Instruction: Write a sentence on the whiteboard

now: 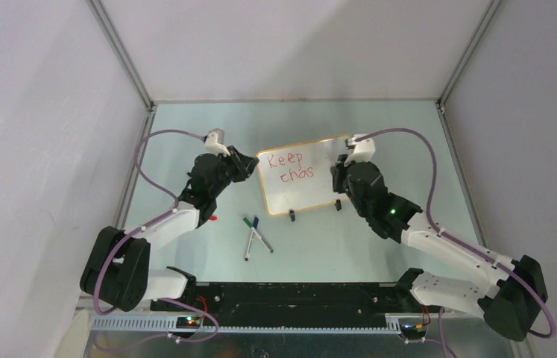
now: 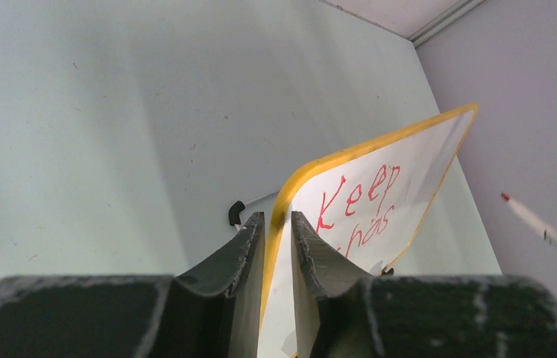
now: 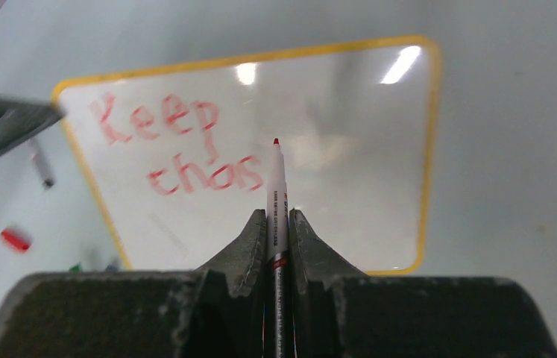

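Whiteboard (image 1: 312,190) writing is done: two short red lines are on it and the sentence (image 1: 288,168) looks finished.

Nearest the arm bases, a few spare markers (image 1: 255,235) lie crossed on the pale green table (image 1: 379,134). A small red cap (image 1: 212,218) lies to their left, under the left arm.

Further in, the left gripper (image 2: 277,220) pinches the board's left edge, with the yellow frame between its two fingers, steadying it. The right gripper (image 3: 277,216) is clamped on a red marker (image 3: 276,183), tip pointing forward at the board. From the left wrist view the tip hangs in the air, apart from the surface.

Between the two grippers, in the middle of the table, the whiteboard stands tilted on two black clip feet. The writing reads "Keep" on the top line and "chas" below it. Small print on the marker barrel is too small to read.

The second word appears to be already written. The next move likely calls for taking the right arm and marker away from the board while the left grip keeps the board from shifting.
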Available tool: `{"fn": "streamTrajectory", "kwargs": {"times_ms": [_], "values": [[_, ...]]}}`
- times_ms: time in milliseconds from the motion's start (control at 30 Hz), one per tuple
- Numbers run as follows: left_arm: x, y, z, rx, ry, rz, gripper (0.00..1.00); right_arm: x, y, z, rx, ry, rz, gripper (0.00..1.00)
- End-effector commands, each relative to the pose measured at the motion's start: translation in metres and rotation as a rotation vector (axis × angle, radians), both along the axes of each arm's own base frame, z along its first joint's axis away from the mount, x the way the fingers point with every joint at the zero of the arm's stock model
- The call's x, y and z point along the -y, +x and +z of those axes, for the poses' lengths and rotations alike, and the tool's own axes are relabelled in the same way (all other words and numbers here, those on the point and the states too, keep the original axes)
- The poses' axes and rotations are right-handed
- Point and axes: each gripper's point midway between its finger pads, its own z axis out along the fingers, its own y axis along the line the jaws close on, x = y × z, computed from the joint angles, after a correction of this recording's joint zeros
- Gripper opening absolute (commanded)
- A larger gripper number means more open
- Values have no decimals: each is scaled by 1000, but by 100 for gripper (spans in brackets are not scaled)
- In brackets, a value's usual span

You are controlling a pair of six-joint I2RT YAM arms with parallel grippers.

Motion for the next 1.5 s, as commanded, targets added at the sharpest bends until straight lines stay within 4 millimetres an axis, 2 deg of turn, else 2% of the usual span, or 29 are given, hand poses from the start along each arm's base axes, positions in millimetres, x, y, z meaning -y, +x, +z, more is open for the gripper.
{"fn": "streamTrajectory", "kwargs": {"times_ms": [0,167,233,267,300,367,600,667,700,800,1100,1467], "values": [[-2,5,25,68,-31,18,24,60,21,6,4,31,-215,0],[-1,4,26,68,-34,12,25,112,30,2,-34,128,-325,0],[-1,4,26,69,-36,11,25,144,39,-8,-67,166,-395,0],[-1,4,26,69,-35,12,25,141,40,-13,-99,200,-365,0],[0,4,26,69,-37,11,25,147,43,-21,-136,226,-356,0],[-1,4,26,69,-38,13,25,147,48,-33,-202,285,-311,0],[0,4,25,66,-37,12,25,144,68,-58,-342,496,-168,0],[0,5,25,65,-38,11,26,141,71,-74,-409,555,-133,0],[0,5,24,65,-37,11,26,139,74,-71,-403,581,-103,0],[0,5,24,64,-38,11,25,136,79,-83,-440,612,-84,0],[0,5,24,62,-36,11,26,117,81,-95,-519,694,22,0],[3,7,21,47,-49,-1,26,113,59,-91,-524,670,55,0]]}}
